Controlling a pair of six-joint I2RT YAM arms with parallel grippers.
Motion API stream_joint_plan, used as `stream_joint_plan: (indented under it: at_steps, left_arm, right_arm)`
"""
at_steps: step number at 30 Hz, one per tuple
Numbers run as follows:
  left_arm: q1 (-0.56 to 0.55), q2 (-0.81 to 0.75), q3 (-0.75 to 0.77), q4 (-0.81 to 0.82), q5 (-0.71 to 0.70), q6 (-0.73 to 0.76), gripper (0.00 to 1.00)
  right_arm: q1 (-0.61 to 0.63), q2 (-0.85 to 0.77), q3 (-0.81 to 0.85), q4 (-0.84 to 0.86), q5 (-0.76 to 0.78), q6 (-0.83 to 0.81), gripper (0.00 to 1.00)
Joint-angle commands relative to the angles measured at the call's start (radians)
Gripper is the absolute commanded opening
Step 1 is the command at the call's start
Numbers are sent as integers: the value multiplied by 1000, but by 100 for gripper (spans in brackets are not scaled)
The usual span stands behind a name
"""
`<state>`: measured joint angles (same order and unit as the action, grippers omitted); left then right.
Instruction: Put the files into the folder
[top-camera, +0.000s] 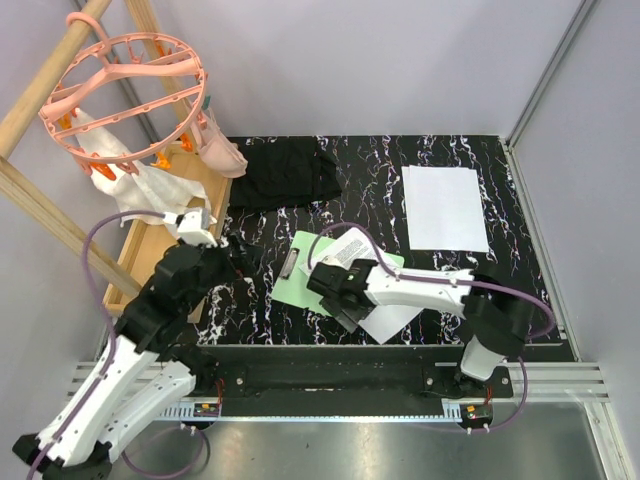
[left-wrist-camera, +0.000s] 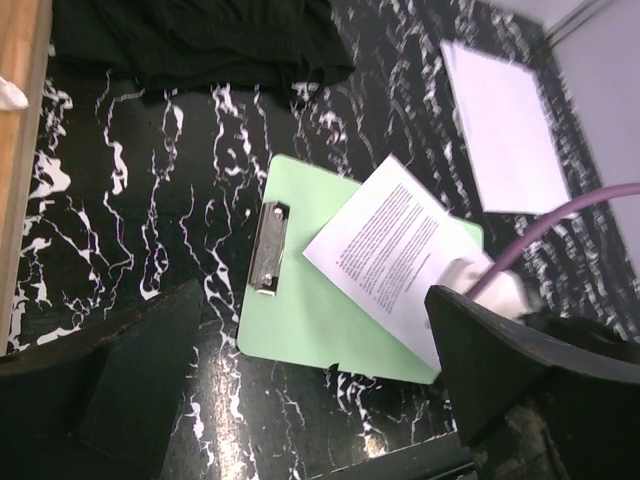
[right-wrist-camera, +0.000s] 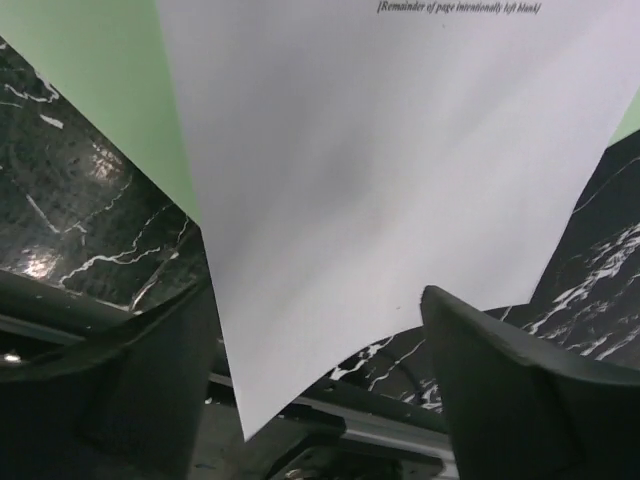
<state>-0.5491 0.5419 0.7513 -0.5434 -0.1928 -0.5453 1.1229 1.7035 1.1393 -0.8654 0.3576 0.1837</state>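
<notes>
The folder (top-camera: 318, 283) is a light-green clipboard lying flat on the marbled table, its metal clip (left-wrist-camera: 268, 248) at the left short edge. A printed file (left-wrist-camera: 395, 252) lies askew across it, apart from the clip, with its blank lower corner (right-wrist-camera: 400, 200) sticking out past the folder toward the table's front edge. My right gripper (right-wrist-camera: 320, 385) is open, and that corner lies between its spread fingers without being pinched. My left gripper (left-wrist-camera: 320, 390) is open and holds nothing, hovering left of the folder (left-wrist-camera: 310, 320). A blank white file (top-camera: 445, 207) lies at the back right.
A black fabric piece (top-camera: 282, 174) lies behind the folder. A wooden board (top-camera: 165, 235) with a white rag (top-camera: 150, 186) runs along the left edge, under a pink hanger hoop (top-camera: 125, 90). Walls close in the right side and the back.
</notes>
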Motion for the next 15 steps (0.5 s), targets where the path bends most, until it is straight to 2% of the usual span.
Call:
stream_joint_plan:
  at_steps: [1, 3, 6, 9, 13, 15]
  left_arm:
    - [11, 178, 36, 30, 103, 45, 99]
    - [20, 257, 68, 22, 127, 67, 99]
    - [28, 438, 132, 16, 188, 125, 99]
    - [26, 668, 215, -9, 243, 188, 97]
    - [26, 861, 336, -36, 233, 251, 87]
    - [28, 926, 368, -43, 222, 283, 85]
  right_arm:
    - [-34, -195, -45, 74, -58, 399, 93]
    - [-113, -289, -113, 126, -142, 514, 94]
    - [-195, -410, -218, 215, -178, 704, 96]
    - [-259, -502, -330, 291, -216, 781, 97]
    - [-431, -564, -456, 397, -327, 780, 96]
    - [-466, -562, -451, 410, -306, 717, 98]
